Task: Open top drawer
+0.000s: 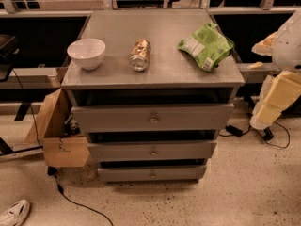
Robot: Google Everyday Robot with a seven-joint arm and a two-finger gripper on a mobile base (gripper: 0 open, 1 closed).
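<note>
Camera view: the top drawer point(113, 119) sits just under the worktop point(164, 72), with its brass knob point(154, 119) at the centre of the front. The gripper point(265, 112) hangs well off to the right of the cabinet, and its jaws are apart. To do this well, bring it level with the knob and square to the front, clamp on, then pull straight out — no sideways drag.
</note>
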